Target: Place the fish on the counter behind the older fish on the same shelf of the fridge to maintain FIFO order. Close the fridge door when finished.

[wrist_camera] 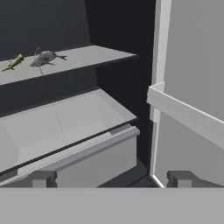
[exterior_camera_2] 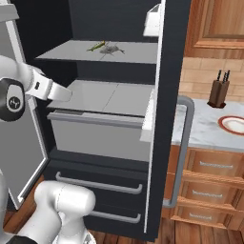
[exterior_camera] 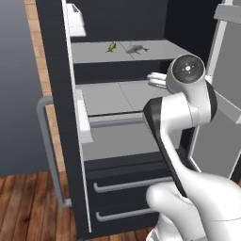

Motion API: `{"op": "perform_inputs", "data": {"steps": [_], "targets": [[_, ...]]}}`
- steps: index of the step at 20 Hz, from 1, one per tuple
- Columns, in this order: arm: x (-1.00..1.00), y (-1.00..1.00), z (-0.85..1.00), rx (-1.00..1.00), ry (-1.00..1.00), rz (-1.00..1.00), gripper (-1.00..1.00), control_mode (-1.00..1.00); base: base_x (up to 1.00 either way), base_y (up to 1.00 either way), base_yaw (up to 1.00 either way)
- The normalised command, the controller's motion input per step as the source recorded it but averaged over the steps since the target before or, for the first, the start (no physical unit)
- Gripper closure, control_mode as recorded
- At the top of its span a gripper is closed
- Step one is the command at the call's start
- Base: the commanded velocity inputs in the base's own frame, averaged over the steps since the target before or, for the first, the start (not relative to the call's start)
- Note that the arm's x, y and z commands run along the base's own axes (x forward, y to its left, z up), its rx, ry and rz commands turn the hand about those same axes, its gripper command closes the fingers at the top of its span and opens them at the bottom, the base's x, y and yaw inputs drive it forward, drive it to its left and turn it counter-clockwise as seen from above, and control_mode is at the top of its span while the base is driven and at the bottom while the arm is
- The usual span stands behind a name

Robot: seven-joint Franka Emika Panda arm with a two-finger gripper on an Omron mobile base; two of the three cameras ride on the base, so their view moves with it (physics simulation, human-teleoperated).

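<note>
Our gripper (wrist_camera: pixel 111 178) was empty, its jaws wide apart. The fish (exterior_camera: pixel 111 46) lay on the fridge (exterior_camera: pixel 56 94) shelf (exterior_camera: pixel 155 51) just beside the older fish (exterior_camera: pixel 136 48). We thought our arm might bump the open door when closing it.

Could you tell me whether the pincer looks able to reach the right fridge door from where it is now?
Probably yes: the pincer is open and empty, the right fridge door stands open close beside it, and nothing lies between them.

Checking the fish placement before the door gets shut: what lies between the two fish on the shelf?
Nothing: the fish and the older fish lie side by side, with bare shelf between them. The hand view shows it.
</note>
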Motion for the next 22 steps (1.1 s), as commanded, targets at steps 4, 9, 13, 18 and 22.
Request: {"op": "perform_inputs", "data": {"steps": [4,9,13,18,22], "targets": [[0.00,0.00,0.00,0.00,0.00,0.00,-1.00,1.00,-0.41,0.00,0.00],[0.00,0.00,0.00,0.00,0.00,0.00,-1.00,1.00,-0.02,0.00,0.00],[-0.24,-0.08,0.00,0.00,-0.09,0.00,-1.00,-1.00,0.00,0.00,0.00],[-1.00,-0.70,0.00,0.06,-0.30,-0.15,-1.00,-1.00,0.00,0.00,0.00],[-1.00,-0.98,0.00,0.15,-0.17,-0.23,-1.00,-1.00,0.00,0.00,0.00]]}}
